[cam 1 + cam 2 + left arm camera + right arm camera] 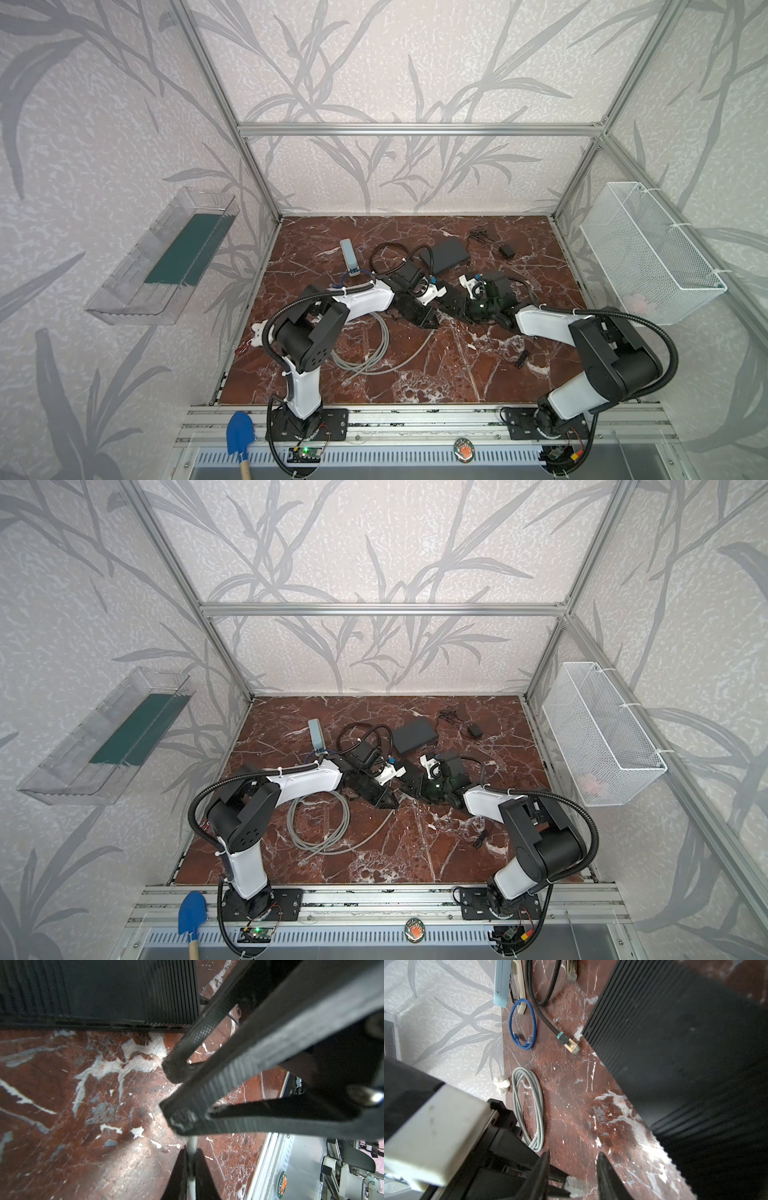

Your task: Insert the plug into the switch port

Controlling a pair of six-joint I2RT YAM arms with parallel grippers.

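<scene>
Well left of the switch (446,254), a tester (348,254) is seen on the table (478,374), with a blue cable (523,1026) looped at its near end. Between the tester and the switch a black cable (545,1019) is curled, and its gold connector (571,1044) lies just beside a corner of the switch. Left of the switch and nearer the arm bases, a grey cable (539,1105) is coiled.

The left gripper (191,1152) is placed just in front of the switch. Its fingers (178,1176) are pressed together on the free end of the grey cable, which is pinched between them. The plug (576,1186) at that end is carried in front of the switch and apart from it, with bare table between the two; it sits in no port.

The right gripper (573,1154) is set facing the left one, likewise in front of the switch. Its fingers (608,1176) are spread, with the plug between them, and no squeeze on the plug is seen.

Right of the switch, near the back edge, an adapter (506,250) is laid. Far right of the switch, a basket (648,257) is hung on the wall.
</scene>
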